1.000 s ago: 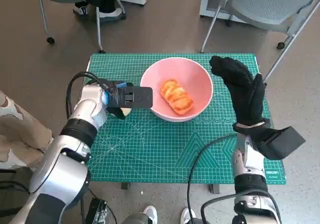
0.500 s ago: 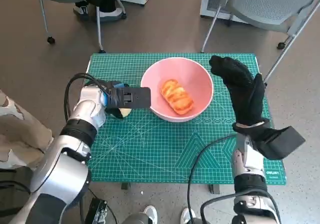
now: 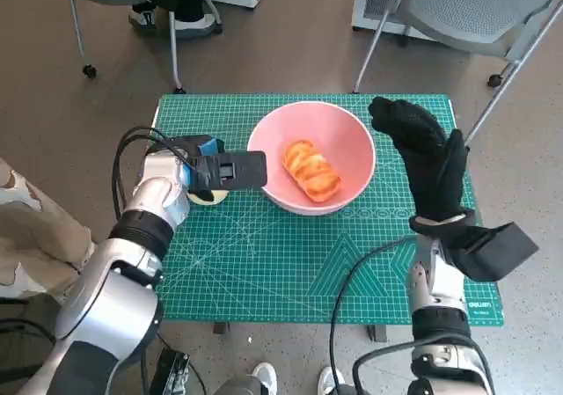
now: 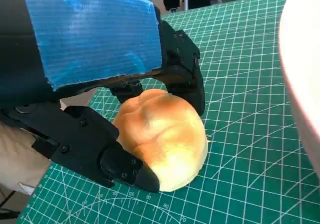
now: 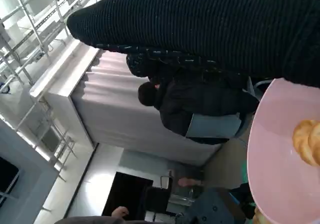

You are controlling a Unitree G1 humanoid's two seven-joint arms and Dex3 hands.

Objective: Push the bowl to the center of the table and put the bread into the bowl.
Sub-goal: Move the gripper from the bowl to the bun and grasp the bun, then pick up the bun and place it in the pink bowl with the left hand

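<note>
A pink bowl (image 3: 345,142) stands on the green mat, a little beyond its middle, with a golden twisted bread (image 3: 310,170) lying inside. Just left of the bowl, a round bun (image 3: 209,196) sits on the mat under my left hand (image 3: 203,168). In the left wrist view the black fingers (image 4: 107,159) close round both sides of the bun (image 4: 162,136), and the bowl's wall (image 4: 306,74) is close by. My gloved right hand (image 3: 427,156) stands raised beside the bowl's right rim and holds nothing. The right wrist view shows the glove (image 5: 225,29), the bowl (image 5: 280,169) and its bread (image 5: 307,140).
The green cutting mat (image 3: 290,263) covers the small table. Chair legs (image 3: 174,56) and a grey chair (image 3: 475,8) stand beyond the far edge. A person's camouflage trouser leg (image 3: 26,228) is at the left. Another person (image 5: 200,104) in dark clothes shows in the right wrist view.
My left hand has shifted slightly left with the bun, away from the bowl. The bowl, its bread and the right hand have stayed put.
</note>
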